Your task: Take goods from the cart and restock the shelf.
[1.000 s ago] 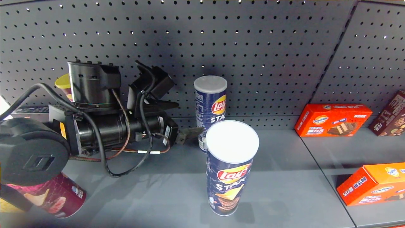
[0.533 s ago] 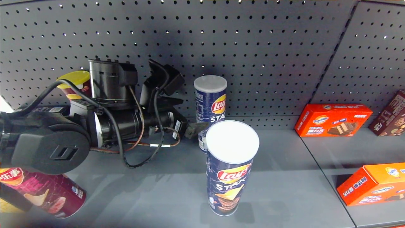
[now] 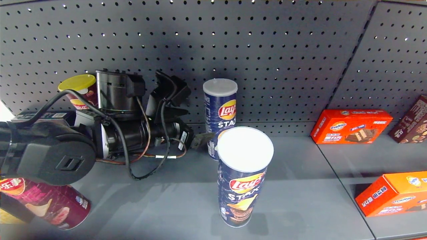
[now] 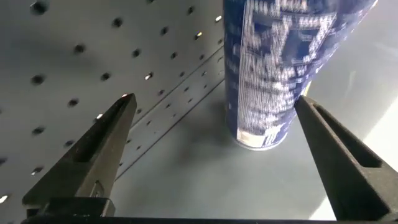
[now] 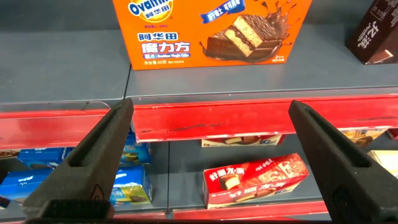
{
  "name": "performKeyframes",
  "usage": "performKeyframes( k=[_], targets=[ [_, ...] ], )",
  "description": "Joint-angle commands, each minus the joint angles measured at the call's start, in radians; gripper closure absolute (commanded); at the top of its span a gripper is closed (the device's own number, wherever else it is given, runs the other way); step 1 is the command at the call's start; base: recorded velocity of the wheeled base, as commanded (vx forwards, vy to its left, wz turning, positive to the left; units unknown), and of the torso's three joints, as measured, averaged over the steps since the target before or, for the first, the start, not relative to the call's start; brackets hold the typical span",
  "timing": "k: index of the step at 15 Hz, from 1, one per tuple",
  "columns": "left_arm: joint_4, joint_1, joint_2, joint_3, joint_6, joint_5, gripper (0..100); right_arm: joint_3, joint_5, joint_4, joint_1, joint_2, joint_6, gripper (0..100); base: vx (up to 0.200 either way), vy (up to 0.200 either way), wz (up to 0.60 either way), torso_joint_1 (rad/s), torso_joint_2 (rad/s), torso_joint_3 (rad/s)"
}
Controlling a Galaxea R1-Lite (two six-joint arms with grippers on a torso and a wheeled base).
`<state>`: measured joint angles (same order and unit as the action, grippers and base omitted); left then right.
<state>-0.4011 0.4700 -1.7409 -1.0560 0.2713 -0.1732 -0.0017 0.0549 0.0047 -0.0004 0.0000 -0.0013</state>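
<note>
1. Shelf point(image 3: 300, 200): grey deck, backed by a grey perforated panel point(image 3: 267, 50).

2. Blue cans, quantity two. Each is a tall cylinder with a dark blue printed wrap and a pale flat lid. Both stand upright, long axis vertical, lid uppermost.
- The rear blue can point(image 3: 220, 116) stands at the back of the shelf, close to the perforated panel. In the left wrist view point(image 4: 273, 68) its base rests on the deck.
- The front blue can point(image 3: 243, 176) stands in front of the rear one, nearer the shelf's front edge. The two are apart.

3. Left gripper point(image 3: 203, 138): it lies low over the deck to the left of the rear blue can, pointing at its lower part. In the left wrist view point(image 4: 214, 106) the fingers are spread wide and grip nothing. The can stands just beyond the tips. Contact cannot be determined.

4. Right gripper point(image 5: 211, 106): its fingers are spread wide and hold nothing. It faces a red shelf edge strip point(image 5: 249, 115).

5. Other stock:
- One red can point(image 3: 53, 203) stands upright at the front left.
- One yellow-lidded can point(image 3: 80, 91) stands upright at the back left.
- Two orange boxes lie to the right, one at the back point(image 3: 350, 126) and one at the front point(image 3: 393, 192).
- One dark box point(image 3: 413, 121) sits at the right edge.
</note>
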Motion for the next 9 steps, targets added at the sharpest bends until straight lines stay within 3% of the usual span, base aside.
performKeyframes(
  k=[1, 9],
  targets=[
    [-0.001, -0.008, 0.007, 0.007, 0.0, 0.008, 0, 0.0, 0.0, 0.0, 0.0, 0.0, 0.0, 0, 0.0, 0.0, 0.0, 0.0, 0.0, 0.0],
    [-0.002, -0.031, 0.009, 0.004, -0.003, 0.026, 0, 0.0, 0.0, 0.0, 0.0, 0.0, 0.0, 0, 0.0, 0.0, 0.0, 0.0, 0.0, 0.0]
  ],
)
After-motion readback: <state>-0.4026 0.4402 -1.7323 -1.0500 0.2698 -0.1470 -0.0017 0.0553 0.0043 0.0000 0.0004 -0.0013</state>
